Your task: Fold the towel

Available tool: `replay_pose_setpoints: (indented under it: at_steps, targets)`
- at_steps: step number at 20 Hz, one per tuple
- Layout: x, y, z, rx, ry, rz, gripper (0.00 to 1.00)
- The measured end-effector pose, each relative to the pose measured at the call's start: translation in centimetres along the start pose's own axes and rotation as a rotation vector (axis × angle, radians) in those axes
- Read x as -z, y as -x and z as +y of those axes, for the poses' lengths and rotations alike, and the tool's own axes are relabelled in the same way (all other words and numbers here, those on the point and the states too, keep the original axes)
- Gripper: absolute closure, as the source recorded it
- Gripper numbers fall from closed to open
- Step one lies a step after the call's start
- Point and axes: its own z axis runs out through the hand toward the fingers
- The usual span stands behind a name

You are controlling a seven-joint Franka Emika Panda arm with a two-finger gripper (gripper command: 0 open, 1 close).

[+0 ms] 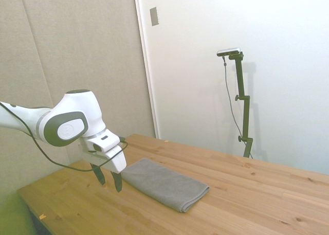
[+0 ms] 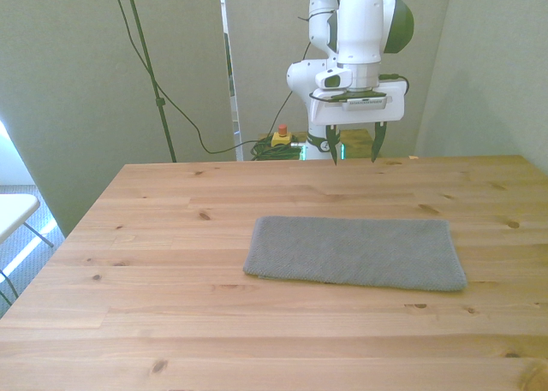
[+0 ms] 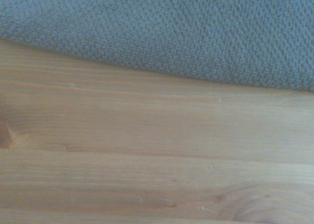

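Observation:
The grey towel (image 2: 355, 252) lies flat on the wooden table (image 2: 171, 237), folded into a long rectangle with a rounded layered edge toward the camera in the side view (image 1: 164, 183). My gripper (image 2: 353, 146) hangs open above the table behind the towel's far long edge, with nothing between its fingers; in the side view the gripper (image 1: 109, 179) sits just off the towel's left long edge. The wrist view shows the towel's edge (image 3: 162, 28) close by, next to bare wood.
The wooden table (image 1: 247, 194) stretches well past the towel on all sides. A red and yellow button box (image 2: 281, 136) sits on the arm's stand behind the table, beside the arm's base.

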Motion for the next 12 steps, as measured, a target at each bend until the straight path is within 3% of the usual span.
replay_pose_setpoints:
  at_steps: [5, 8, 12]
  targets:
    - [0.0, 0.2, -1.5, -0.039, 0.012, 0.009, 0.0]
    - [0.6, 0.4, -6.2, -0.129, 0.044, 0.061, 0.0]
    - [0.5, 0.1, -13.2, -0.2, 0.164, 0.145, 0.0]
